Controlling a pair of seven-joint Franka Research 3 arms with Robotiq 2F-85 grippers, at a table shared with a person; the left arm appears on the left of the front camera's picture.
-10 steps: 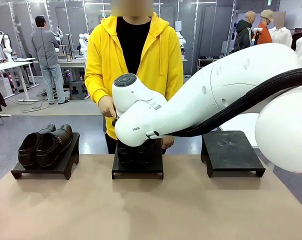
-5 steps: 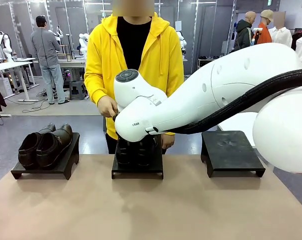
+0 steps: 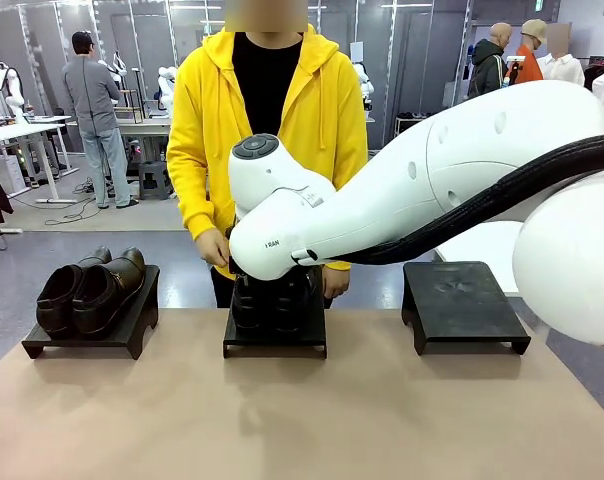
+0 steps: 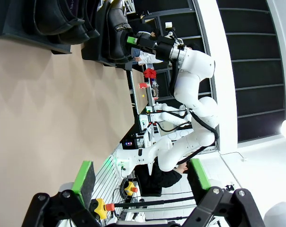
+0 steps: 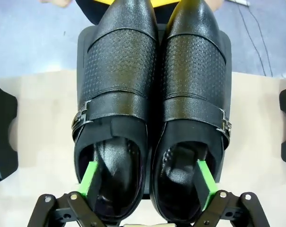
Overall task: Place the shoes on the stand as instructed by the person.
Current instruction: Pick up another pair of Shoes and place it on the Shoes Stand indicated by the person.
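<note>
The pair of buckled shoes [image 5: 152, 109] stands side by side on the middle stand [image 3: 275, 335], toes pointing toward the person [image 3: 267, 130] at the far side of the table [image 3: 302, 420]. In the right wrist view both shoes sit square on the dark platform, touching along their inner sides, heels nearest the camera. The right gripper [image 5: 147, 182] is directly over the heel openings, its jaws spread: one green pad [image 5: 89, 177] lies inside the opening of one shoe, the other pad inside the opening of its neighbour, and neither presses a shoe wall. Nothing is pinched.

The other pair of shoes [image 3: 87, 288] rests on the stand at the robot's left [image 3: 92, 330]. The stand at the robot's right [image 3: 464, 300] carries nothing. The person's hands [image 3: 214, 247] hang just behind the middle stand, partly hidden by the right arm.

The left gripper [image 4: 140, 177] is spread wide and holds nothing, well away from the stands over bare table.

Judgement: the step in hand is the release of this pair on the middle stand, and the placement looks complete. The next move calls for a straight lift of the right gripper out of the shoe openings, with the pads kept off the heel collars so that neither shoe is dragged or tipped from the platform.
</note>
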